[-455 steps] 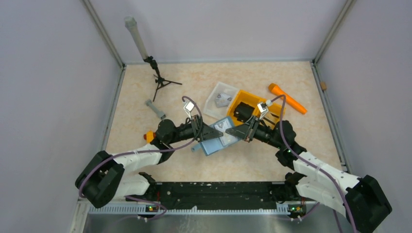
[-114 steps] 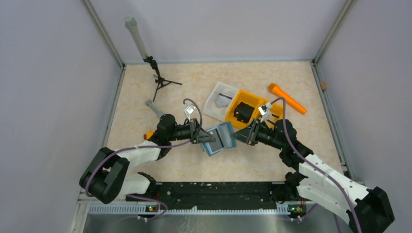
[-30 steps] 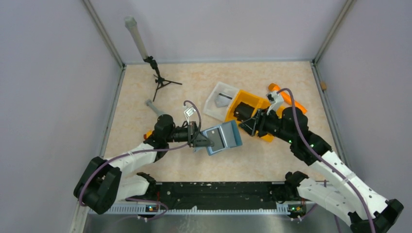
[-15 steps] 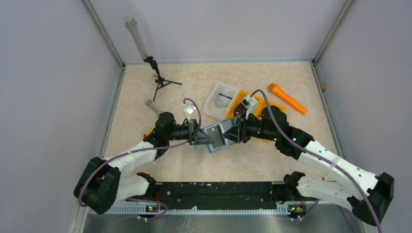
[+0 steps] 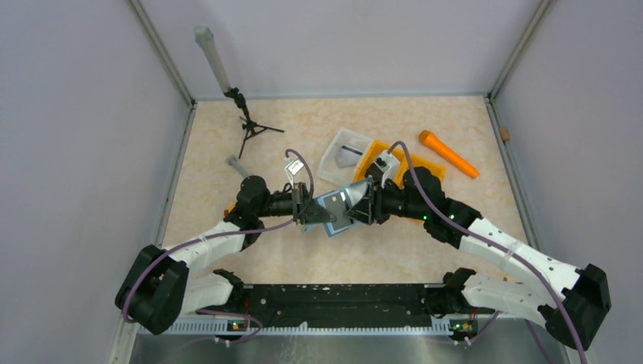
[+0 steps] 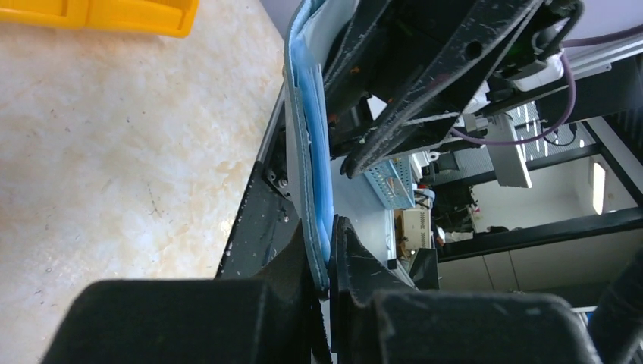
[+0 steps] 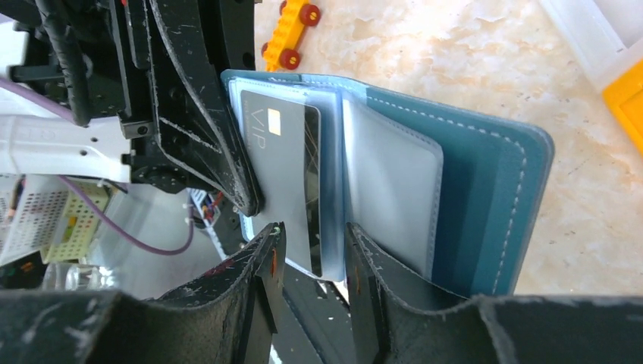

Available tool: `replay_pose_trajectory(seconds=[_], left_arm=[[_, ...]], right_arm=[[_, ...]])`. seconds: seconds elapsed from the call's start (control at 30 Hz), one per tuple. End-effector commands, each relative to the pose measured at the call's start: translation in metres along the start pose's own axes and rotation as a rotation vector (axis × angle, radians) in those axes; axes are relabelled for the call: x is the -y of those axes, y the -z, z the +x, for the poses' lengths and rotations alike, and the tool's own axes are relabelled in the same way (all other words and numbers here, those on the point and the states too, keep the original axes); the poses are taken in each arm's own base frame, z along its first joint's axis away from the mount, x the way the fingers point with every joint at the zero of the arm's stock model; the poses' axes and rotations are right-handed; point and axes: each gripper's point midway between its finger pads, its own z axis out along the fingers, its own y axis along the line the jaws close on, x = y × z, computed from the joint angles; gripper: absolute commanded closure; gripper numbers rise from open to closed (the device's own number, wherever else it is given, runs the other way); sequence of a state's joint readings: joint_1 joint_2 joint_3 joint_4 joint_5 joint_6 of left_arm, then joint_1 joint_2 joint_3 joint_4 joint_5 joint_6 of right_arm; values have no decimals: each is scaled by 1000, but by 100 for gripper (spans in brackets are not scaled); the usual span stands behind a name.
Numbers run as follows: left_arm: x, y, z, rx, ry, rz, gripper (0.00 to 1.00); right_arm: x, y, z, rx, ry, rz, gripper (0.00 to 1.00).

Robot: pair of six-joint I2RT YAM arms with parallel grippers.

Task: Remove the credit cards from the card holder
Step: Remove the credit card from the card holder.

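Left jaws: clamped on the card holder [image 7: 470, 174] edge
Right jaws: part open, astride the grey card [image 7: 277, 167] at its free end
Card's long axis: runs crosswise to right jaws

The right gripper [image 5: 359, 210] is at frame centre, fingers now straddling the grey card [image 7: 284, 174] in the card holder [image 5: 337, 211].

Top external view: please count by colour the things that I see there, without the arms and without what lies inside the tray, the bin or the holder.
Orange: 3, bin, stick, small toy.
Blue: 1, card holder.
White: 1, tray.
Grey: 1, short cylinder.
Black: 1, tripod with grey tube.
Brown: 1, bit at right rim.
Total: 8.
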State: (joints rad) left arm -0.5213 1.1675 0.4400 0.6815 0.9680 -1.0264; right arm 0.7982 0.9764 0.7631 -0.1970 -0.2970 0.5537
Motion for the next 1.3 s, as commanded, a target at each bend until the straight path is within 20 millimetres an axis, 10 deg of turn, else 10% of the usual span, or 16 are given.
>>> replay_pose_trajectory(seconds=[0.0, 0.6, 1.27], left_arm=[[35, 4, -5, 7, -108, 148, 100], [43, 6, 0, -11, -118, 191, 100], [52, 12, 9, -32, -169, 213, 100]], right_arm=[[-13, 7, -9, 48, -35, -111, 63], [-58, 29, -25, 117, -126, -425, 89], [-63, 39, -35, 178, -125, -442, 96]])
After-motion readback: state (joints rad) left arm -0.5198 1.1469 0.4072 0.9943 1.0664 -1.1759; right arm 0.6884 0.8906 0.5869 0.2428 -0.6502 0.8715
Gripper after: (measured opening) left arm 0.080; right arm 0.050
